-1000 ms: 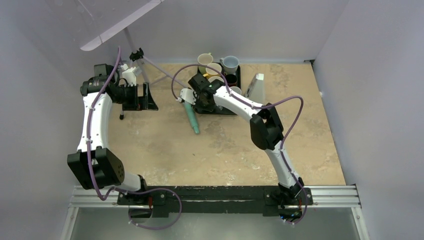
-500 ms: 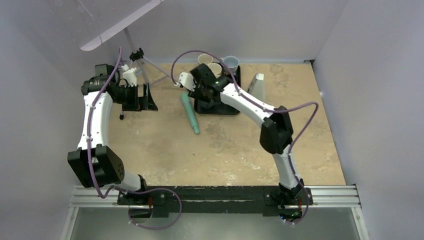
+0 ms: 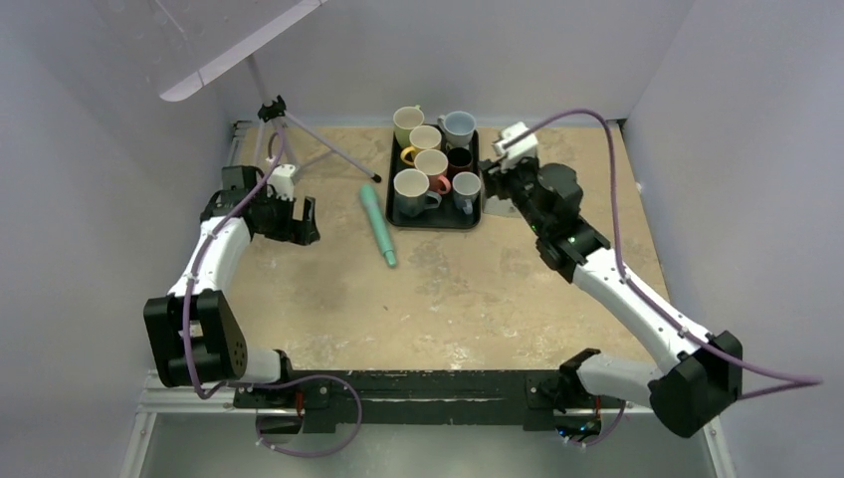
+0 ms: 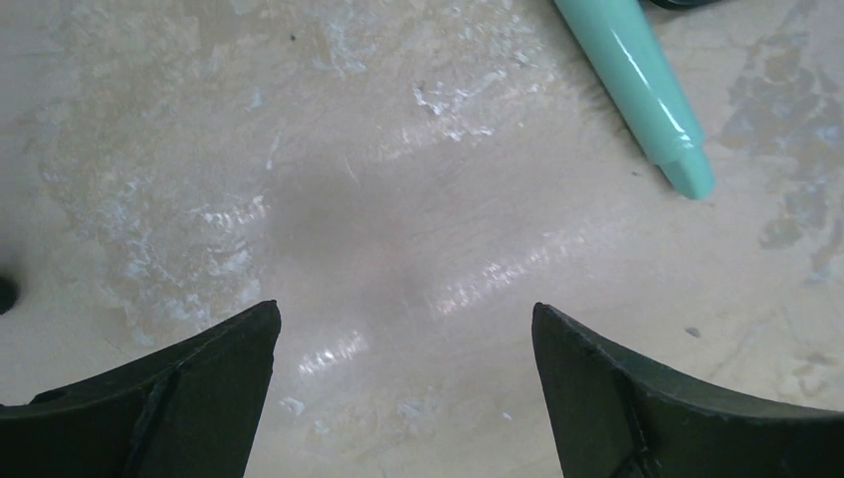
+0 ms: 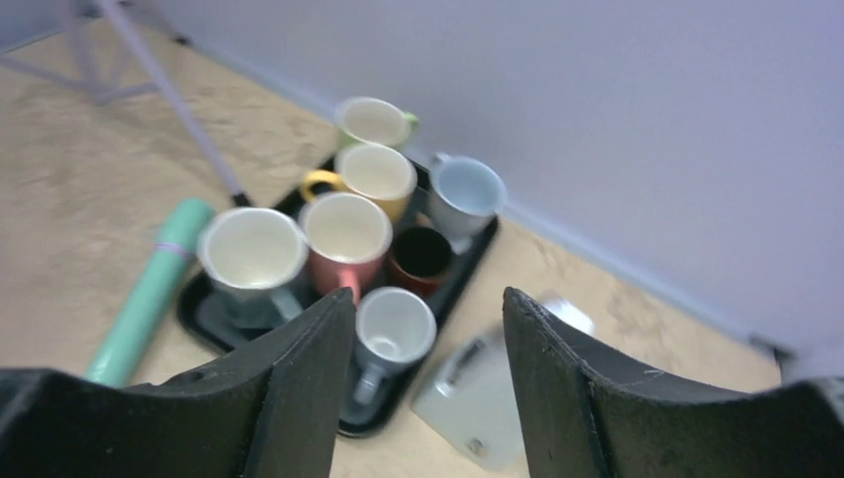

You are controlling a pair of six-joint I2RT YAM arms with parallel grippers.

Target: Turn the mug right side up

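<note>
The left gripper hangs well to the left of the tray, fingers spread wide and empty over the bare table. Between it and the tray, just beside the tray's left edge, a teal cylinder lies on its side. Hazard: a nudge from the left arm would probably roll it against the tray. On the tray, all seven mugs stand mouth upward, so the task's mug is taken to be among them and already righted; which one it is cannot be told. The mugs are tightly packed, several apparently touching. Hazard: a push on one would likely carry into its neighbours. The right gripper hovers just beyond the tray's right edge, fingers apart and holding nothing, facing the small white mug at the tray's near right corner. Hazard: a low sweep across the tray could catch that mug's handle and tip it. A pale wedge-shaped piece stands right of the tray, close under this gripper, and could be knocked during descent.
</note>
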